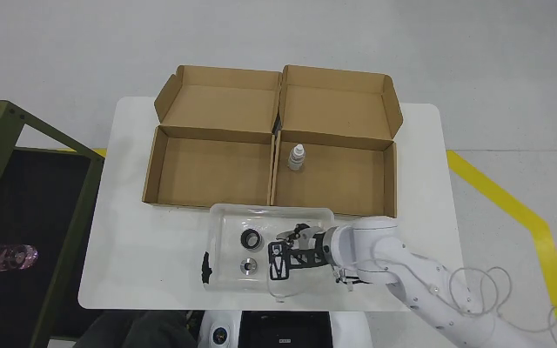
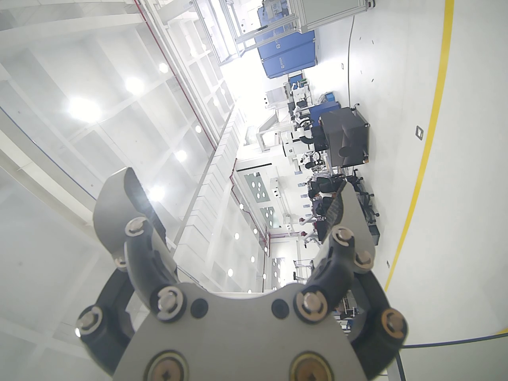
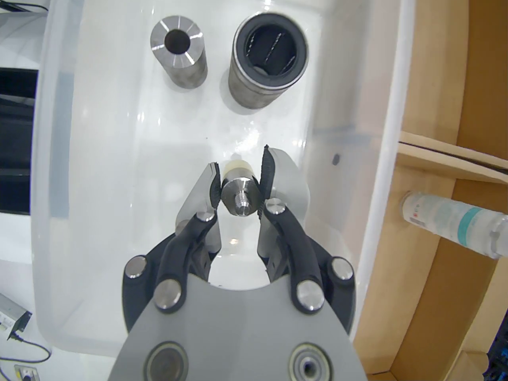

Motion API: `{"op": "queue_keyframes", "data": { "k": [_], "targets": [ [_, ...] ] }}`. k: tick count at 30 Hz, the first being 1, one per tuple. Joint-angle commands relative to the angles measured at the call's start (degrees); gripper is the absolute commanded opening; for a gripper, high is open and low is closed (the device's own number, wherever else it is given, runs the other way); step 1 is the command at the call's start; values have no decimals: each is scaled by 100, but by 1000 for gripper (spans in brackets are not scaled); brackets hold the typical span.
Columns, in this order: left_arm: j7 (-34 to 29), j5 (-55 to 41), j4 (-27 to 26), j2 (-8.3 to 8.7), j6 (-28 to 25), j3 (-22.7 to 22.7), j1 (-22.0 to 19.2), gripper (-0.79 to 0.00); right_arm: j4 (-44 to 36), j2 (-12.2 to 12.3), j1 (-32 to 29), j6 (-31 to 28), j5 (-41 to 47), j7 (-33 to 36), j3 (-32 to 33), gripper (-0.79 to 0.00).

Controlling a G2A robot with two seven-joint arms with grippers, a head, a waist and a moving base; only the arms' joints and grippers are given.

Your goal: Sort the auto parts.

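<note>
1. Clear bin [image 1: 271, 208]: sits on the desk [image 1: 130, 244]; I place everything else by it.
2. Right hand [image 3: 240, 172]: inside the bin, clenched on a small threaded metal stud [image 3: 238, 196] with a cream tip.
3. Steel sleeve [image 3: 178, 55] and black-lined bushing [image 3: 268, 69]: upright on the bin floor, side by side, apart from the right hand.
4. Left hand [image 2: 234, 196]: I see it released, with nothing between its spread fingers.
5. Cardboard boxes [image 1: 213, 170]: two, open, just beyond the bin; a white bottle [image 1: 297, 157] sits in one.

Pale floor [image 1: 487, 70] with a yellow line [image 1: 500, 196], bright ceiling lights [image 2: 83, 108] and blue cabinets [image 2: 287, 51] beyond
</note>
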Motion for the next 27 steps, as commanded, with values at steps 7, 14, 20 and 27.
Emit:
{"op": "queue_keyframes", "data": {
  "k": [7,14,20,27],
  "targets": [
    [0,0,0,0,0,0,0,0,-325,96,-275,10,-365,-1014,434,-785],
    [0,0,0,0,0,0,0,0,-506,188,-543,66,-827,-2213,934,-785],
    [0,0,0,0,0,0,0,0,-522,273,-734,108,-1101,-3009,1477,-785],
    [0,0,0,0,0,0,0,0,-317,339,-835,137,-1342,-3752,1995,-785]
  ]
}}
